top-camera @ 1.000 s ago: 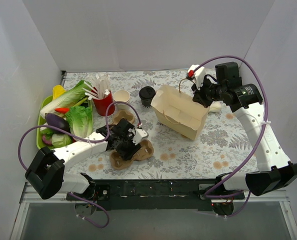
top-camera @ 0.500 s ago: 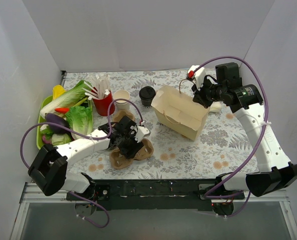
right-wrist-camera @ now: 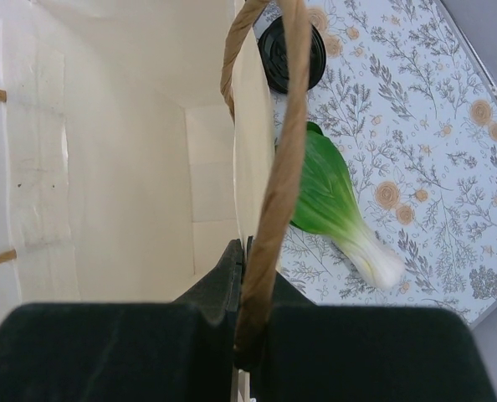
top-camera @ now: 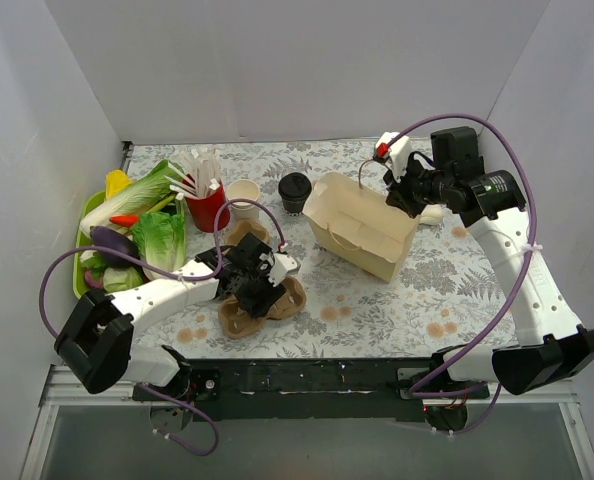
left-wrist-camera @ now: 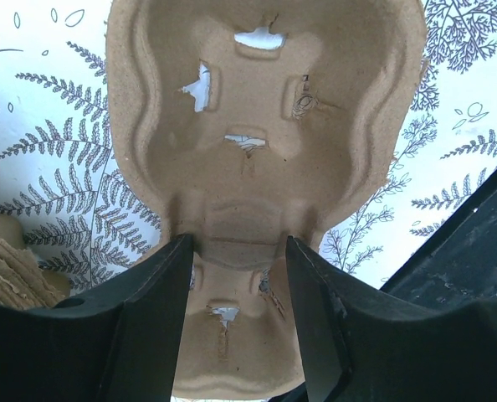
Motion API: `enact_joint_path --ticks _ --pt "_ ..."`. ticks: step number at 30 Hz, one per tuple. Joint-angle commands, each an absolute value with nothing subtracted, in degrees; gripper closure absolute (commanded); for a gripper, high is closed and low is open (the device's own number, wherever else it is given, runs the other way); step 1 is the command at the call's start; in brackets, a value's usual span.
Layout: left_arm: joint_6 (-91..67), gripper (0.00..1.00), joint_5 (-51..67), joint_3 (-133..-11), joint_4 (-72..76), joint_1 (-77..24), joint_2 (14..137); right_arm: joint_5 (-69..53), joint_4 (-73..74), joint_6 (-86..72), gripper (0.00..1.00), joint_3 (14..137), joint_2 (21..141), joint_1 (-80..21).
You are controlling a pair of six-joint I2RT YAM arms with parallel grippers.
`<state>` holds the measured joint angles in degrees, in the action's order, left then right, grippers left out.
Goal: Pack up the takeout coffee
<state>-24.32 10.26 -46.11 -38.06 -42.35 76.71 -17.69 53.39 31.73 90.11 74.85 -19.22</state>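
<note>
The takeout coffee (top-camera: 294,190), a black cup with a black lid, stands upright at the back, left of the cream paper bag (top-camera: 362,235). My left gripper (top-camera: 260,283) is down over a brown pulp cup carrier (top-camera: 239,320) near the table's front. In the left wrist view its jaws (left-wrist-camera: 238,243) are open and straddle the carrier's (left-wrist-camera: 257,100) narrow middle. My right gripper (top-camera: 402,197) is shut on the bag's right rim. In the right wrist view (right-wrist-camera: 253,251) it pinches the bag wall (right-wrist-camera: 123,142) next to the brown twisted handle (right-wrist-camera: 282,151).
A lidless cream cup (top-camera: 243,193) and a red cup (top-camera: 207,208) with white utensils stand left of the coffee. A green tray (top-camera: 80,240) of vegetables lies at far left. Another pulp carrier (top-camera: 245,235) lies behind my left gripper. A bok choy (right-wrist-camera: 332,201) lies right of the bag.
My left gripper has shifted slightly to the right over the carrier. The right arm, the bag and the coffee have not moved.
</note>
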Motion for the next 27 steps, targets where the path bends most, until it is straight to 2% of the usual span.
enact_joint_path --ticks 1,4,12,14,15,18,20,27 --pt "-24.0 0.51 9.4 -45.1 -37.9 -42.6 74.7 -17.6 51.2 32.0 0.99 91.0 74.1 -19.1" --pt "-23.9 0.53 9.5 -45.0 -38.0 -42.6 74.8 -17.4 51.1 32.1 0.99 91.3 74.3 -19.1" --pt "-22.0 0.76 12.7 -45.9 -42.4 -42.5 72.7 -17.2 51.8 32.0 0.99 91.5 73.9 -19.1" --pt "-20.7 0.79 14.2 -45.9 -43.9 -42.5 70.9 -17.4 52.2 32.1 0.99 91.7 73.7 -19.1" --pt "-20.5 0.86 15.1 -46.1 -44.2 -42.5 69.1 -17.5 52.5 32.1 0.99 91.8 73.4 -19.1" --pt "-18.6 0.91 19.5 -46.7 -45.6 -42.5 65.0 -17.8 53.7 32.6 0.99 91.6 72.4 -19.1" --pt "-16.5 1.00 22.1 -48.7 -47.5 -42.5 62.9 -17.8 54.4 33.7 0.99 90.9 71.7 -19.0" --pt "-15.5 1.00 26.4 -61.4 -49.0 -42.5 57.2 -21.1 55.6 35.9 0.99 90.3 68.5 -19.1"
